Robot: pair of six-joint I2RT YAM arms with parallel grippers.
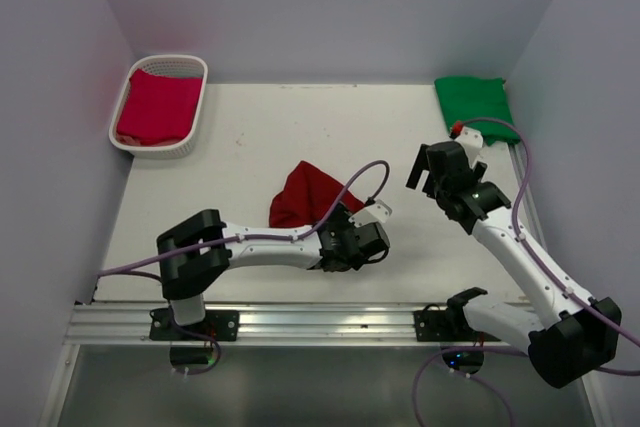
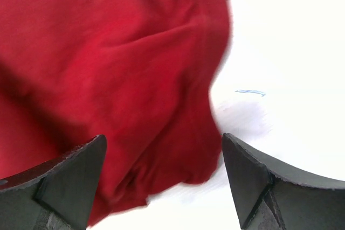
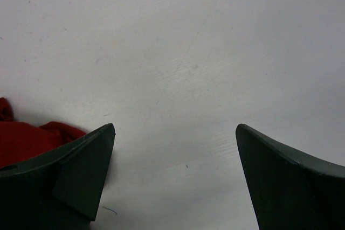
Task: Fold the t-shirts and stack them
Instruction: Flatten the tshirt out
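Observation:
A dark maroon t-shirt [image 1: 305, 192] lies crumpled in the middle of the table, and it covers about the left half of the left wrist view [image 2: 108, 68]. My left gripper [image 1: 335, 230] stands open just at its near right edge; the cloth's hem lies between the spread fingers [image 2: 163, 137] and nothing is gripped. A bright green t-shirt [image 1: 475, 102] lies folded at the far right corner. A pinkish crimson t-shirt [image 1: 158, 107] rests in the basket. My right gripper [image 1: 425, 179] hangs open over bare table to the right of the maroon shirt [image 3: 27, 138], with its fingers [image 3: 175, 126] empty.
The white lattice basket [image 1: 200, 67] stands at the far left corner against the wall. Pale walls close in the table on the left, back and right. A purple cable [image 1: 365, 175] loops above the left wrist.

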